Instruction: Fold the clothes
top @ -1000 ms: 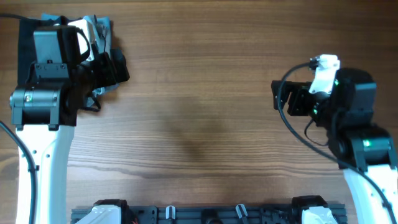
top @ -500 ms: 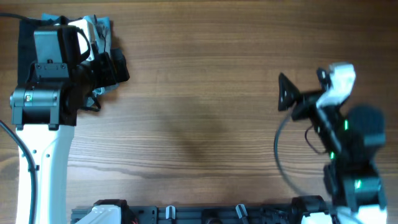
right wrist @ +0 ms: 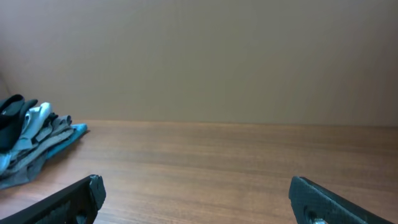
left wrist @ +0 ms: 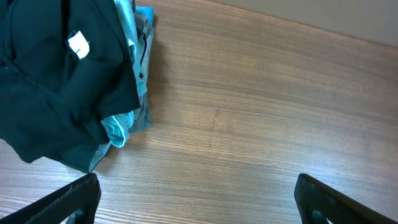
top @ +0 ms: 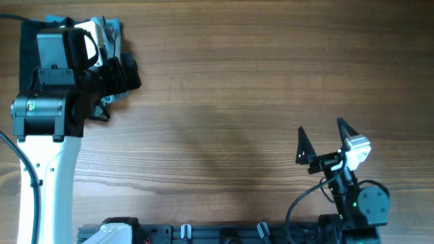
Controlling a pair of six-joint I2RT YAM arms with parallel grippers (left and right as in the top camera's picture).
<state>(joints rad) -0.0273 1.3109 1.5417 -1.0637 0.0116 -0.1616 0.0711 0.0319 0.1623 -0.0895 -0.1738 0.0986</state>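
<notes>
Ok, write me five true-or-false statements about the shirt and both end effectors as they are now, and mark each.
1. The black polo shirt lies crumpled at the far left corner of the table. True.
2. The right end effector grips the shirt. False: it is open and empty, over bare wood on the right, near the robot's base.
3. The left end effector is open and holds nothing. True.
4. The pale blue garment covers the shirt. False: the shirt lies over it, and the blue shows only at the pile's edge.
5. A white label shows on the shirt. True.
</notes>
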